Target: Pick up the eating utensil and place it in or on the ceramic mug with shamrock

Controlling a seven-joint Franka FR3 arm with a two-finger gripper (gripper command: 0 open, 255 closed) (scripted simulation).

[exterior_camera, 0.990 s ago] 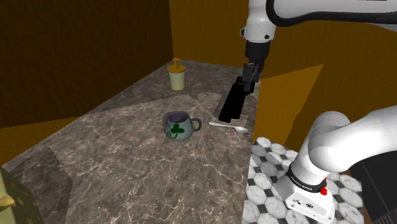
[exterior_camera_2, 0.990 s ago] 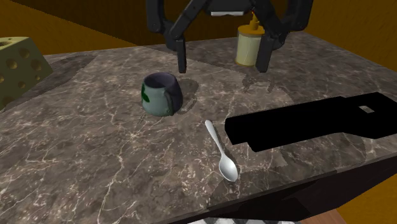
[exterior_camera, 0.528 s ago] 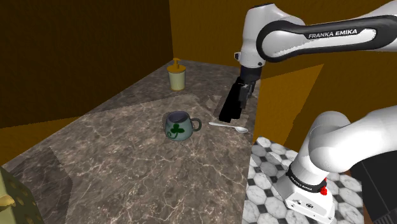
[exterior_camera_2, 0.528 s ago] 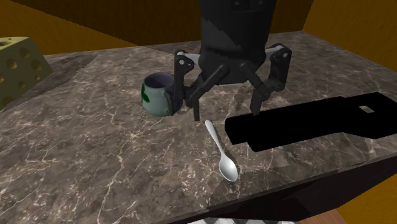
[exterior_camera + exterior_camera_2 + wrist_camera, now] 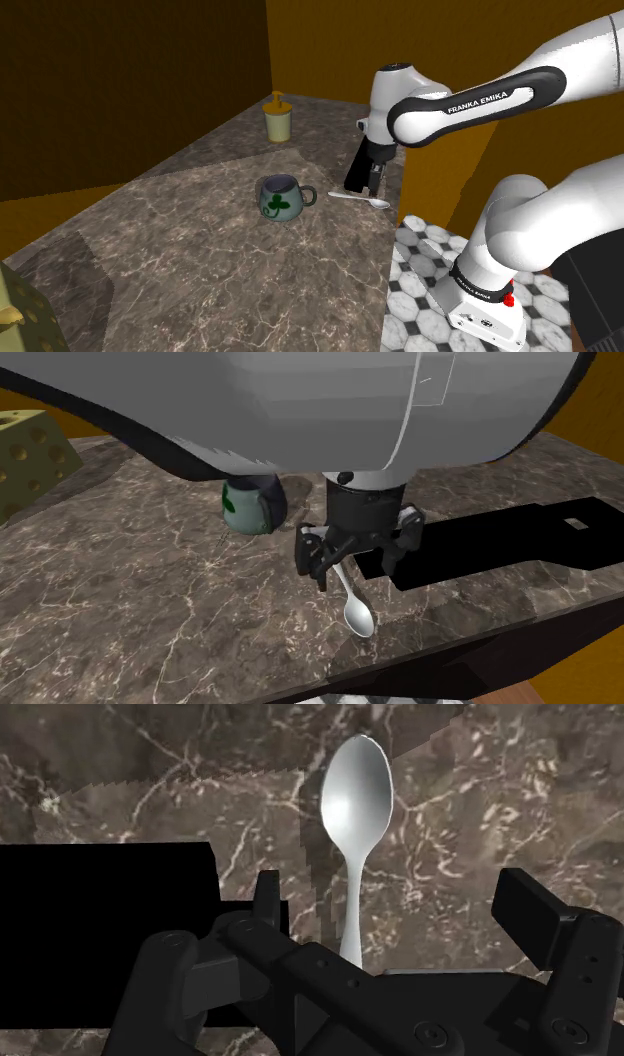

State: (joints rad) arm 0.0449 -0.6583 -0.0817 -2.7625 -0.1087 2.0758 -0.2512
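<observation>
A silver spoon lies flat on the dark marble counter, close to its edge, bowl toward the edge. In the wrist view the spoon runs from its bowl down between my fingers. My gripper hangs low over the handle, open, one finger on each side and neither touching it. The grey-blue mug with a green shamrock stands upright a short way from the spoon, at the shoulder view's left of it, and the gripper is beside it. The arm hides part of the mug.
A black oblong shape lies on the counter right beside the spoon. A yellow pump bottle stands at the counter's far end. A yellow block with holes sits at one corner. Tiled floor lies beyond the edge.
The arm has come down from high above the counter until the open gripper straddles the spoon's handle. Spoon and mug have not moved.
</observation>
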